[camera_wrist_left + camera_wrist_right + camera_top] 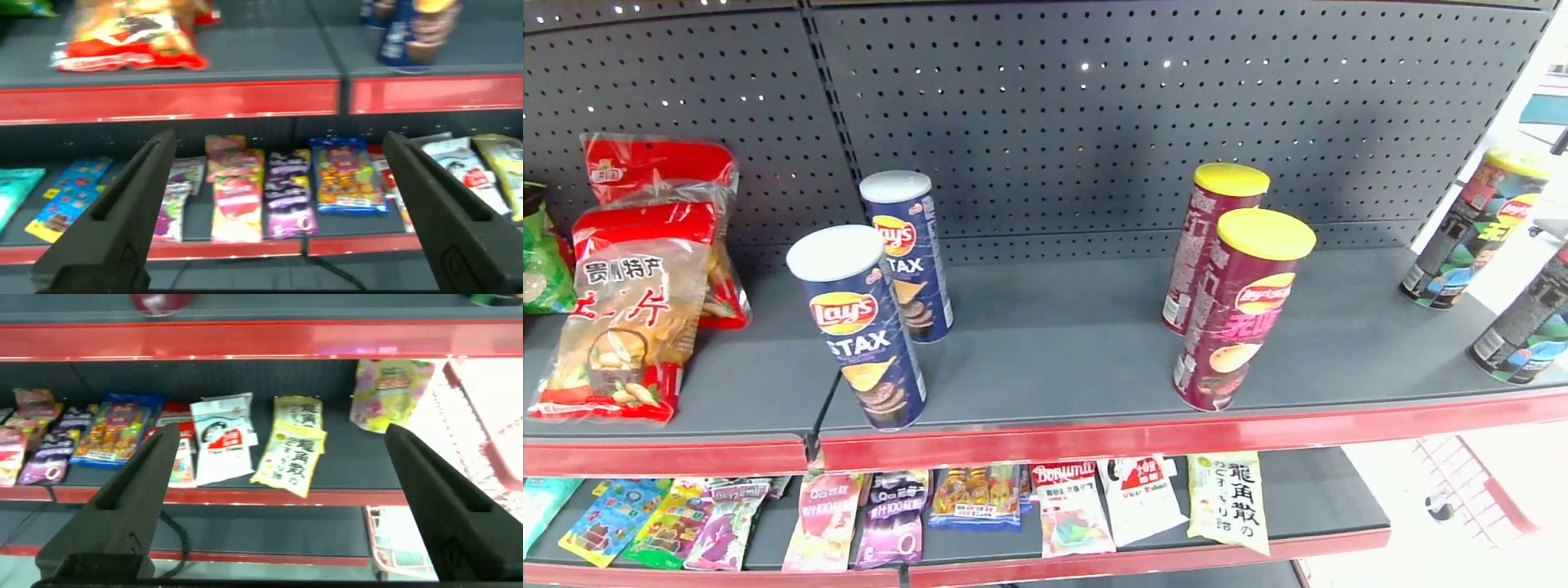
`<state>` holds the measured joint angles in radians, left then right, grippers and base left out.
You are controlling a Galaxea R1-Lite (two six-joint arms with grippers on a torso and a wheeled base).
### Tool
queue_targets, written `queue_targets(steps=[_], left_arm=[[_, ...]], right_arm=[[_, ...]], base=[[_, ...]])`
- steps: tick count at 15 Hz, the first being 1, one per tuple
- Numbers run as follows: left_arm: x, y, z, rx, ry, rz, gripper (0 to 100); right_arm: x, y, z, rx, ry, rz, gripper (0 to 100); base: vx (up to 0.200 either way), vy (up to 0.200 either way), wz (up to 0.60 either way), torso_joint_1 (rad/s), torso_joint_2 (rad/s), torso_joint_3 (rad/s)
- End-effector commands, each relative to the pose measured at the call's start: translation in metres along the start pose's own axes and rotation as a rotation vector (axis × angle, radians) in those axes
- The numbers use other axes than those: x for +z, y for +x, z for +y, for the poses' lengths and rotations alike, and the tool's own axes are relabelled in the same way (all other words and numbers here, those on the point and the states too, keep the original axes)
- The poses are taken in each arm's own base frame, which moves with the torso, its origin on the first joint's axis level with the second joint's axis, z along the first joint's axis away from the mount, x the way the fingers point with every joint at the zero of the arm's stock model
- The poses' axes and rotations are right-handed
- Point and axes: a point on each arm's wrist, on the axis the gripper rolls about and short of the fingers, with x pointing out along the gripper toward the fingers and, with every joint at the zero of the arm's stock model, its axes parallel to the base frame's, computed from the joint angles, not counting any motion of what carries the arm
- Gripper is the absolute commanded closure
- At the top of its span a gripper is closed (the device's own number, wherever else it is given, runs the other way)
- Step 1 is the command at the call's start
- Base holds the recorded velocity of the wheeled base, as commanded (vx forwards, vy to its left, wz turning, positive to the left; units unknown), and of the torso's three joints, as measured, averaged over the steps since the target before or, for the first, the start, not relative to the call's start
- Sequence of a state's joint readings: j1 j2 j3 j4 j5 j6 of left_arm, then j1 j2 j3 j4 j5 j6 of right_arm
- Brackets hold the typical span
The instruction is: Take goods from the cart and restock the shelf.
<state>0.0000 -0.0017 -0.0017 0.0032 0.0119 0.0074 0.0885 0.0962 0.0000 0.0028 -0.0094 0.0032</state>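
Nearer green-black can (1523,339) (far right of shelf (1054,343)) is cut off.

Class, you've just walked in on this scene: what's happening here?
Both of the robot's arms are empty: the left gripper and right gripper hang open in front of the lower shelf, which holds snack packets. On the upper shelf two blue chip cans and two maroon chip cans stand upright. No goods are in hand at this moment.

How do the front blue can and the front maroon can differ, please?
The front blue can has a white lid; the front maroon can a yellow one. The blue can stands farther left on the shelf than the maroon can. Both are tall tubes near the front edge.
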Motion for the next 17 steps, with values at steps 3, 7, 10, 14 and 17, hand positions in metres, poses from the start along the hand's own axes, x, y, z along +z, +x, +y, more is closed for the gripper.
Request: queue_targets(steps=[3,7,10,14,17], left_arm=[[0.0,0.0001,0.0,0.0,0.0,0.002,0],[0.0,0.0001,0.0,0.0,-0.001,0.002,0],[0.0,0.0001,0.0,0.0,-0.001,0.002,0],[0.0,0.0001,0.0,0.0,-0.004,0.002,0],[0.0,0.0001,0.0,0.0,-0.004,0.002,0]], right_arm=[[0.0,0.0002,0.0,0.001,0.001,0.002,0],[0.0,0.0002,0.0,0.001,0.001,0.002,0],[0.0,0.0002,0.0,-0.001,0.003,0.002,0],[0.0,0.0002,0.0,-0.002,0.003,0.002,0],[0.0,0.0002,0.0,-0.002,0.001,0.002,0]], base=[[0.0,-0.2,0.0,0.001,0.0,-0.001],[0.0,-0.2,0.0,0.001,0.0,0.002],[0.0,-0.2,0.0,0.002,0.0,0.005],[0.0,-0.05,0.0,0.001,0.0,0.001],[0.0,0.0,0.0,0.0,0.0,0.0]])
